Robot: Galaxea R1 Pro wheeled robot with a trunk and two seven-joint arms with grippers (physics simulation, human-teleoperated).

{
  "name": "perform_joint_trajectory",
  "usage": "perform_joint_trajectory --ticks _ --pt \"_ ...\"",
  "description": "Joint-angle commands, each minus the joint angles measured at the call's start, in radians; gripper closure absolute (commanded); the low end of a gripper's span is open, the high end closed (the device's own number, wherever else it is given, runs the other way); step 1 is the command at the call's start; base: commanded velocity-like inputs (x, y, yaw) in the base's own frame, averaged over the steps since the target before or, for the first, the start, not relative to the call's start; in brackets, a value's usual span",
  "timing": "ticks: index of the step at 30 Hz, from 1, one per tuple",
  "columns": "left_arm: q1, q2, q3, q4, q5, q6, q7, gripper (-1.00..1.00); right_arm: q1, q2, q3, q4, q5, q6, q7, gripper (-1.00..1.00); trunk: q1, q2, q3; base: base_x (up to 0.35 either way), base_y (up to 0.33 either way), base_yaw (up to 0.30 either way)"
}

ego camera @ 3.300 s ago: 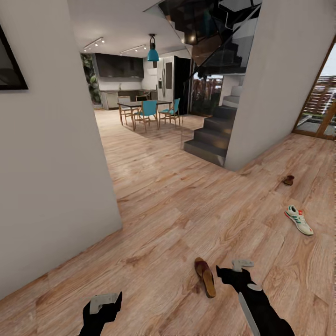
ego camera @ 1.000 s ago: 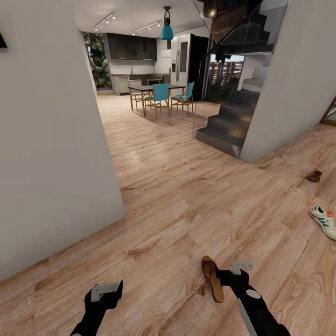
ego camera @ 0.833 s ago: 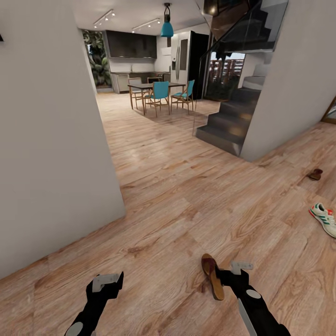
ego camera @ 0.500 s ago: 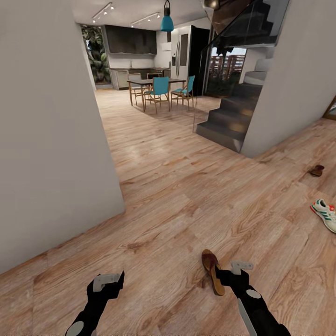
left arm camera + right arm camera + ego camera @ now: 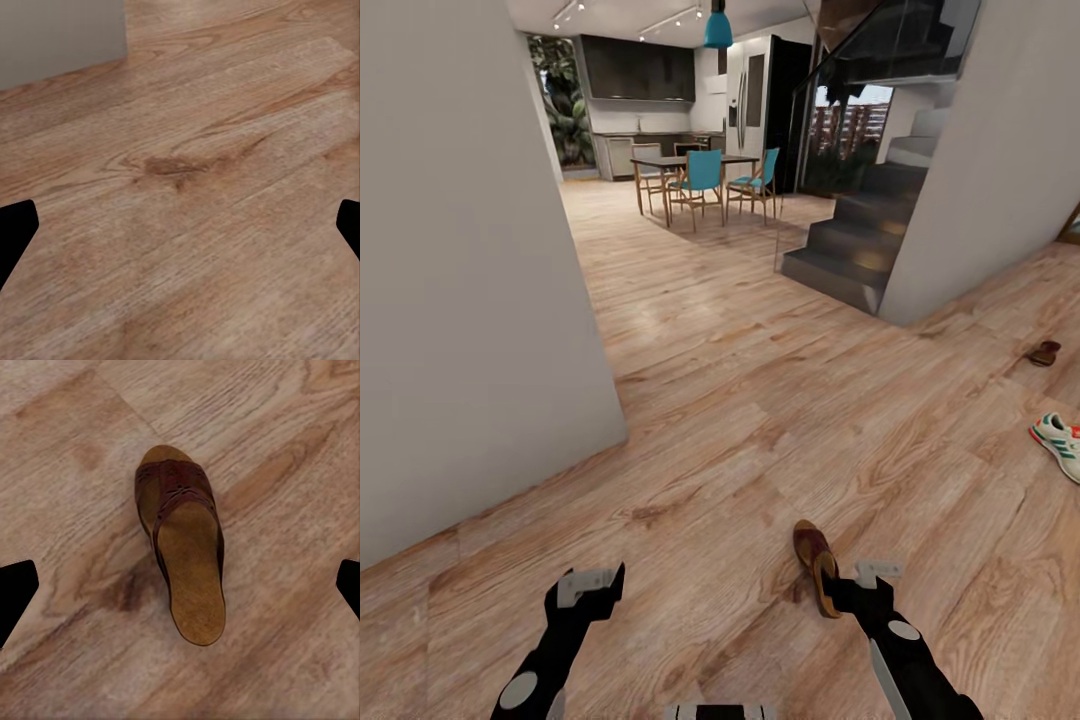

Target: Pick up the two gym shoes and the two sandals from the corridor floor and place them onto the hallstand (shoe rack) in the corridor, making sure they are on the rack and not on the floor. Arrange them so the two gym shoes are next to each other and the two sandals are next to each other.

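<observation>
One sandal (image 5: pixel 181 550) on corridor floor (image 5: pixel 740 420), under spread right gripper (image 5: pixel 860 580); left gripper (image 5: pixel 588 590) spread, empty; view tilted down since.

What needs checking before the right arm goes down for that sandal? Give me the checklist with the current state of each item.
1. Right gripper open: ok, its fingertips sit wide apart in the right wrist view.
2. Near sandal centred between the fingers: ok in the wrist view.
3. Sandal lying flat, footbed up, on the floor: ok.
4. Gripper low enough to grasp: not ok, it hangs above the sandal.
5. Left gripper free: ok, open over bare floor.
6. Hallstand located: cannot tell.
7. Other shoes accounted for: not ok, I see just one gym shoe and the far sandal.
</observation>
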Motion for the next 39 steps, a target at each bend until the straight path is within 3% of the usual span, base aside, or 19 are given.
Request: perform_joint_trajectory --ticks 1,6,39 --pt "-0.001 0.0 0.0 -0.002 0.009 -0.002 0.0 -1.0 0.0 0.001 -0.002 -0.002 0.001 0.006 -0.001 -1.0 0.004 -0.008 -0.006 0.0 0.0 0.0" --pt "-0.002 0.0 0.0 -0.006 0.008 -0.002 0.0 -1.0 0.0 0.0 -0.002 -0.002 0.002 0.005 -0.001 -1.0 0.023 -0.043 -0.03 0.0 0.0 0.0" --pt "-0.002 0.0 0.0 -0.006 0.008 -0.002 0.0 -1.0 0.0 -0.003 -0.002 -0.002 0.002 0.004 0.001 -1.0 0.038 -0.05 -0.211 0.0 0.0 0.0"
